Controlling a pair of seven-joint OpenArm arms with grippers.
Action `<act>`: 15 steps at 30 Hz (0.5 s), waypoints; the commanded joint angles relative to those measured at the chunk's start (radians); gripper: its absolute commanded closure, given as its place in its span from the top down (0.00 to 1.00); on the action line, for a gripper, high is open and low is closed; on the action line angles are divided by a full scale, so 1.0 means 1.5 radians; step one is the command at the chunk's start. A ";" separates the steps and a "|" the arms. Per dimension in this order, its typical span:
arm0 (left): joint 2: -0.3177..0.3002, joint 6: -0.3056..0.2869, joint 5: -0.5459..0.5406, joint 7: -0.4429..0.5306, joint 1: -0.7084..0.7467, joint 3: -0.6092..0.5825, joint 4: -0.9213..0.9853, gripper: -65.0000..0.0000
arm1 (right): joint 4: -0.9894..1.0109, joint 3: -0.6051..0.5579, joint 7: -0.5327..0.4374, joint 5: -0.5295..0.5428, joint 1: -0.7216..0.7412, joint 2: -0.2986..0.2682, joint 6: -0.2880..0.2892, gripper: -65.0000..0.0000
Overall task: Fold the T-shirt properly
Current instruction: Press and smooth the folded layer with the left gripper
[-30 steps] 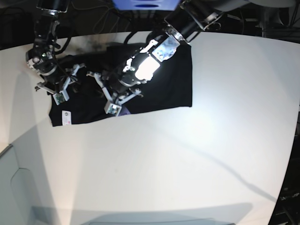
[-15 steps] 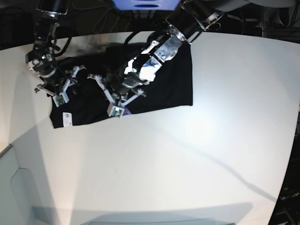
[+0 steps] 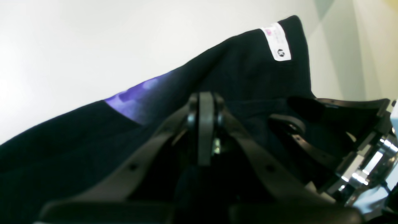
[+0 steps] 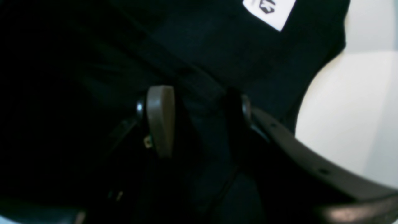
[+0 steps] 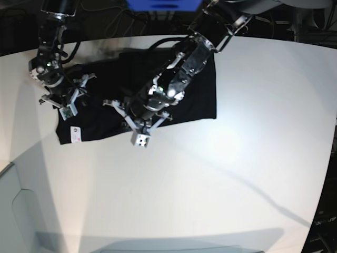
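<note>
Along the near hem of the large black cloth T-shirt [image 5: 184,89], spread lengthwise across the white table [image 5: 237,174], the left tool [image 5: 138,129] sits pinched shut mid-hem, the right tool [image 5: 66,103] gaping over its tagged corner.

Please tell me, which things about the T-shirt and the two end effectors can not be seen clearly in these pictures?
- T-shirt collar: base view, covered by the arm.
- Left end effector: shut, but any pinched cloth is lost against black fabric.
- Right end effector: open; cloth contact lost in darkness.
- White tag: print too small.
</note>
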State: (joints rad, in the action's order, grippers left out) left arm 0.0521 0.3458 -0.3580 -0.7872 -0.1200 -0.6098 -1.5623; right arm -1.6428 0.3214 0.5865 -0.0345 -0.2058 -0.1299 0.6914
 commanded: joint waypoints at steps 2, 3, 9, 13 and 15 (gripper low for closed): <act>0.008 0.019 -0.001 -0.020 -0.010 0.001 -0.008 0.18 | -0.008 0.001 -0.003 -0.004 0.005 -0.006 0.004 0.42; 0.008 0.033 -0.001 -0.022 -0.008 0.001 -0.009 0.25 | -0.008 0.001 -0.003 -0.004 0.005 -0.006 0.004 0.42; 0.007 0.076 -0.001 -0.028 -0.015 0.001 -0.003 0.60 | -0.008 0.000 -0.002 -0.004 0.005 -0.005 0.004 0.42; 0.012 0.076 -0.002 -0.028 -0.024 -0.003 0.044 0.55 | -0.008 0.000 -0.002 -0.004 0.005 -0.005 0.004 0.42; 0.013 0.076 -0.005 -0.026 -0.026 -0.003 0.067 0.55 | -0.008 0.000 -0.002 -0.004 0.005 -0.005 0.004 0.42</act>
State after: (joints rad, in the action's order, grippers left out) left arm 0.0540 0.4442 -0.3630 -0.8307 -0.1375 -0.6159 -1.4437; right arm -1.6428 0.3195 0.5865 -0.0376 -0.2058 -0.1299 0.6914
